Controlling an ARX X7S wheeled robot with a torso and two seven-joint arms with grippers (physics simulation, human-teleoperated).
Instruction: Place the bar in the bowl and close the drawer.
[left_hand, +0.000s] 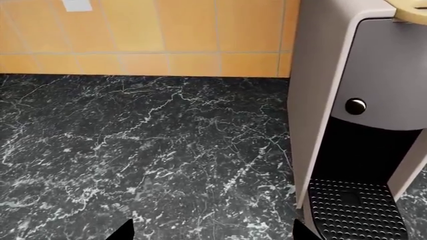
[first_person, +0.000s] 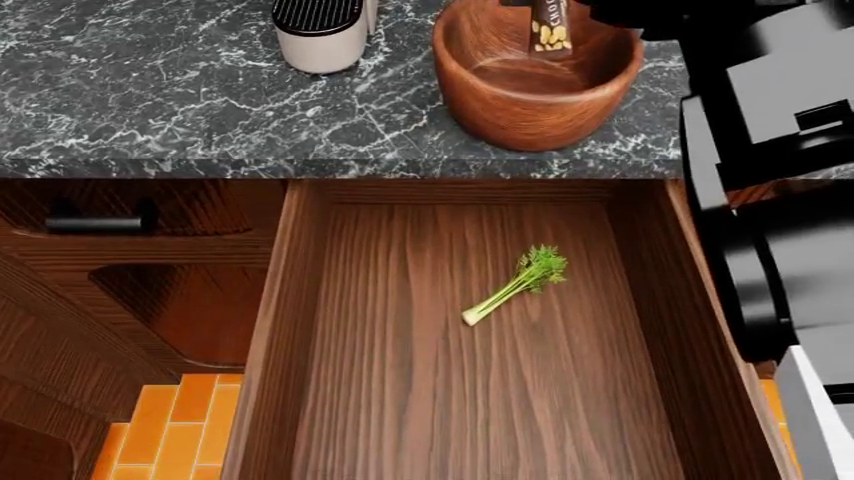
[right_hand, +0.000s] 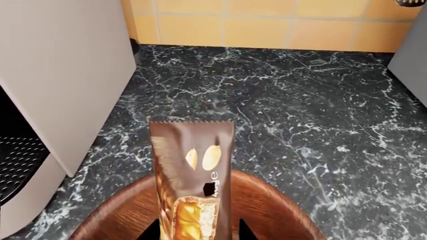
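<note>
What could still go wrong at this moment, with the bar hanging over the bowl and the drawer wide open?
The bar hangs upright in the right end effector above the bowl; released like this, it may end up leaning on the wall rather than lying flat. The bowl stands near the counter edge, so a bump could shift it. The drawer is open with celery loose inside, which may slide on closing.

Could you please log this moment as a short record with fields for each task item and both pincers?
bar: upright in the right pincer, bar over the bowl's opening
bowl: bowl on the dark marble counter, beside the coffee machine
drawer: drawer open, holding only a celery stalk
left pincer: left pincer over bare counter, tips apart, holding nothing
steps left: release bar, close drawer
</note>
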